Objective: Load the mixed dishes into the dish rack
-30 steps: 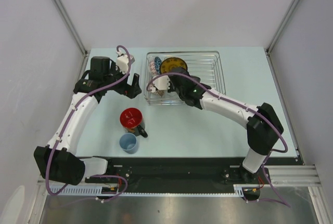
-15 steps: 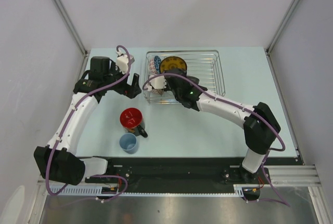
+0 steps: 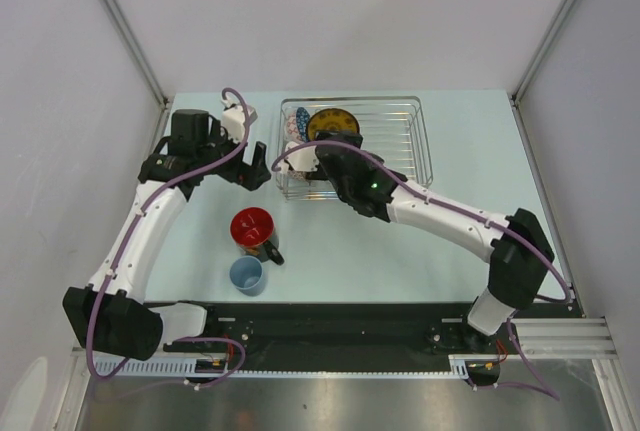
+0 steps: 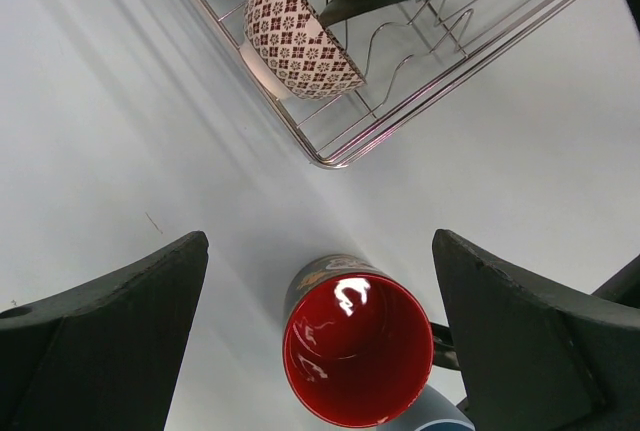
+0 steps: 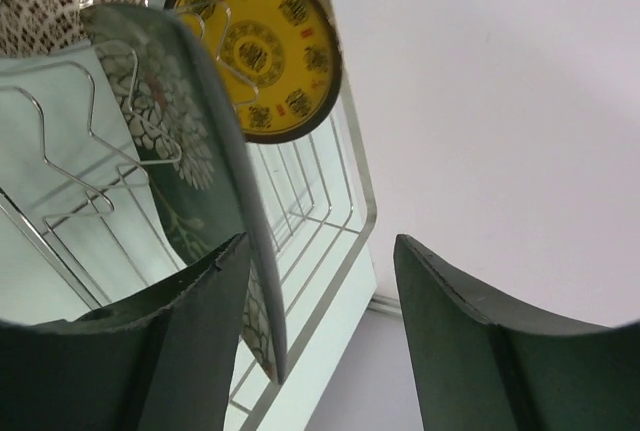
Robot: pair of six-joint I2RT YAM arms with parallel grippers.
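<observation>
Far middle of the surface: dish rack (image 3: 420, 146), silver wire, grid floor, low sides, and it's filling up at its left end.
Plates: yellow round plate (image 5: 255, 46) up on edge, dark rim, gold medallions; dark square plate (image 5: 170, 141) standing just in front, glossy, pale tree print.
Bowls: brown-red bowl (image 4: 300, 36), flower checks on cream, tipped on its side by the rack's near-left corner; blue bowl (image 3: 303, 117) at the far-left corner beside the yellow plate.
Right hand (image 5: 320, 246): over the rack, fingers apart, the square plate's edge in the gap, tight beside one finger and clear of the other.
Outside the rack: black mug (image 3: 255, 229), shiny red inside, upright on the surface; light-blue cup (image 3: 246, 274) just beside it, nearer the bases.
Left hand (image 3: 250, 168): spread wide, nothing in it, hovering between rack corner and mug.
Surface (image 3: 480, 201): pale blue-green, smooth, matte.
Room: plain pale walls, metal corner posts, black rail along the near edge.
</observation>
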